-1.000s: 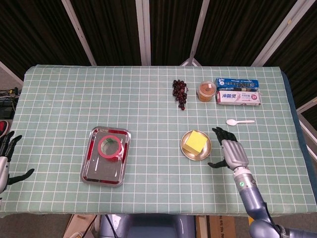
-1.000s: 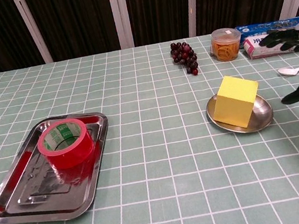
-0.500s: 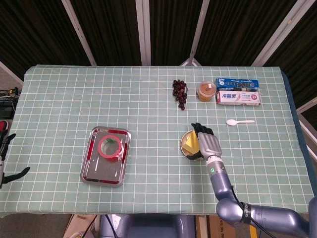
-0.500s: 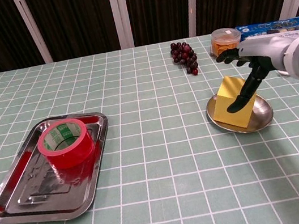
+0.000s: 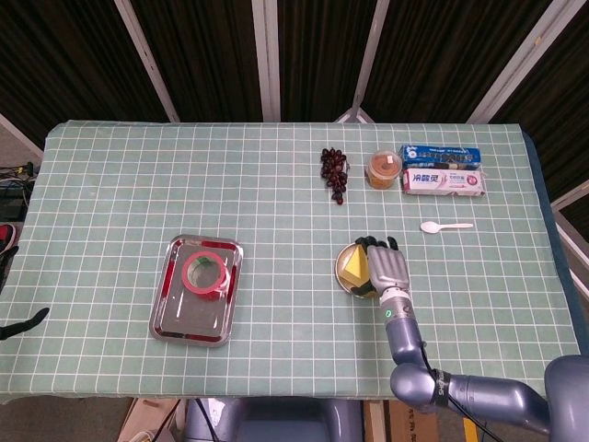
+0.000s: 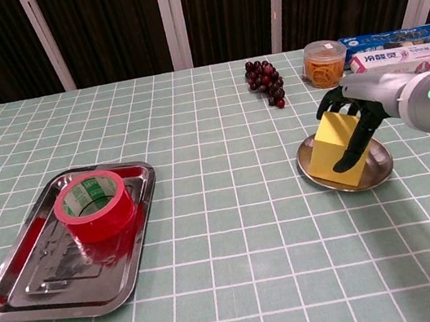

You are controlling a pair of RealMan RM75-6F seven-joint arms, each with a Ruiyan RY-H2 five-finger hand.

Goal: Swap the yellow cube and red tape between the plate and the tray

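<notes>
The yellow cube (image 6: 330, 150) stands on the round metal plate (image 6: 377, 168) right of centre. My right hand (image 6: 353, 115) is around the cube, fingers curled over its top edge and thumb down its near right face. The head view shows that same right hand (image 5: 387, 268) covering only the right part of the yellow cube (image 5: 352, 267) on the plate (image 5: 345, 283). The red tape (image 6: 93, 204) lies flat in the steel tray (image 6: 31, 293) at the left, seen from above as the red tape (image 5: 204, 273) in the tray (image 5: 175, 322). My left hand (image 5: 23, 322) barely shows at the left edge, off the table, fingers apart.
At the back right lie a bunch of dark grapes (image 5: 334, 172), a small orange-filled jar (image 5: 383, 168), two long boxes (image 5: 444, 173) and a white spoon (image 5: 444, 226). The green checked cloth (image 5: 276, 230) covers the whole table.
My right hand has settled lower onto the cube, its fingers now wrapped over the top. My left hand has slid further out of the head view.
</notes>
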